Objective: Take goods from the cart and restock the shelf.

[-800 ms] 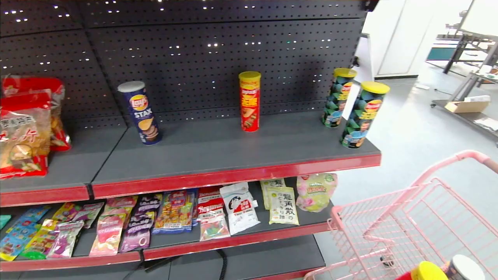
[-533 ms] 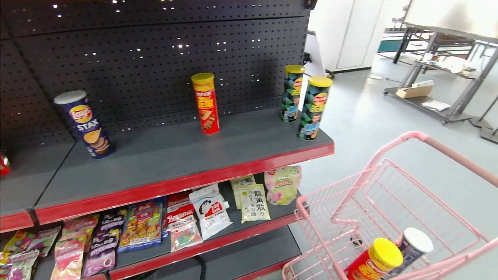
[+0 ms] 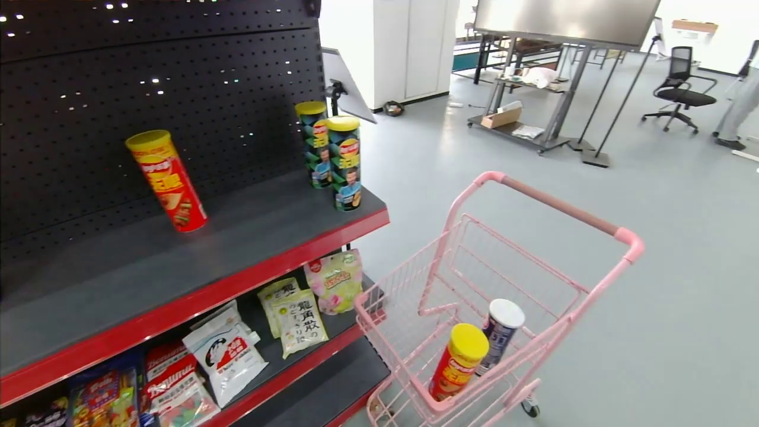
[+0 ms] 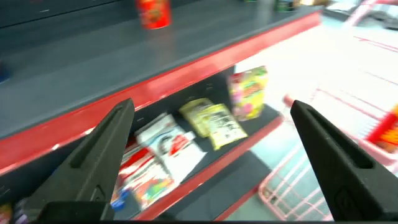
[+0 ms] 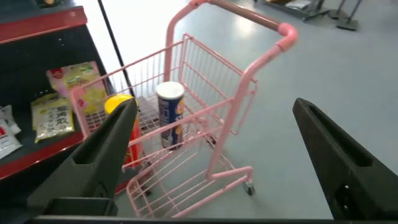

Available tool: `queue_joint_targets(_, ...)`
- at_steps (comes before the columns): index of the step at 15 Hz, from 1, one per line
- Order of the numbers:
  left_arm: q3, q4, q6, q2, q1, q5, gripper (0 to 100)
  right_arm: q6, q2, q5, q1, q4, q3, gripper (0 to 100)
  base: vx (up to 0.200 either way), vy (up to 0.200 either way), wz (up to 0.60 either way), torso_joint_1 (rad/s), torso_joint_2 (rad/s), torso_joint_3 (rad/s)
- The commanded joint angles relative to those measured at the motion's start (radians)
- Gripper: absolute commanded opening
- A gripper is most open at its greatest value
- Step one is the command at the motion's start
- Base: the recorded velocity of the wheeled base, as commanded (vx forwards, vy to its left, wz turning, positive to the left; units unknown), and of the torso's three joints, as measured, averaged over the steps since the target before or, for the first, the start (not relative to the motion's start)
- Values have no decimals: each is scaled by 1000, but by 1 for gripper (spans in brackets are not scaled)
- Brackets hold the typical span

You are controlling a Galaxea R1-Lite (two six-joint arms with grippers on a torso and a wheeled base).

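A pink wire cart [image 3: 557, 204] stands on the floor to the right of the shelf. Two chip cans lean inside it: a red one with a yellow lid [image 3: 458, 370] and a blue one with a white lid [image 3: 500, 335]. On the grey shelf board [image 3: 178, 261] stand a red can [image 3: 168, 181] and two dark patterned cans [image 3: 347, 163] with yellow lids near its right end. My left gripper [image 4: 211, 162] is open in front of the shelf edge [image 4: 155, 74]. My right gripper [image 5: 217, 155] is open facing the cart [image 5: 249, 74], with the blue can [image 5: 169, 115] ahead of it.
Snack bags [image 3: 299, 320] lie on the lower shelf beside the cart's front corner. A black pegboard [image 3: 148, 89] backs the shelf. A metal stand [image 3: 533, 83] and an office chair [image 3: 682, 95] are far behind; open grey floor lies to the right.
The head camera has swung to the right, so the shelf's left part has left the picture and the whole cart shows. Cans on the shelf and in the cart stay put.
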Motion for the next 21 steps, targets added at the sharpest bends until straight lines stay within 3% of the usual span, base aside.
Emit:
queue_joint_targets(1,0,0,0,1,0,0,100,3,0,2,1,0,0,100,0,0,0,0,0,0)
queue_joint_targets(7,0,0,0,1,0,0,100,1,90,40,64,-2,-27,100,0,0,0,0,0,0)
queue_joint_targets(8,0,0,1,1,0,0,100,90,322,91,128,-3,-250,100,0,0,0,0,0,0)
queue_joint_targets(9,0,0,0,1,0,0,100,256,561,62,137,-2,-498,100,0,0,0,0,0,0)
queue_joint_targets(10,0,1,0,1,0,0,100,294,745,52,146,4,-672,100,0,0,0,0,0,0)
queue_joint_targets(12,0,0,0,1,1,0,100,170,948,52,153,-23,-659,100,0,0,0,0,0,0)
queue_joint_targets(13,0,1,0,1,0,0,100,176,1060,52,185,-78,-616,100,0,0,0,0,0,0)
queue_joint_targets(16,0,0,0,1,0,-1,100,256,1402,-40,258,-184,-636,100,0,0,0,0,0,0)
queue_joint_targets(18,0,0,0,1,1,-1,100,365,1503,-38,378,-269,-664,100,0,0,0,0,0,0)
queue_joint_targets(21,0,0,0,1,1,-1,100,369,1586,-43,505,-279,-687,100,0,0,0,0,0,0)
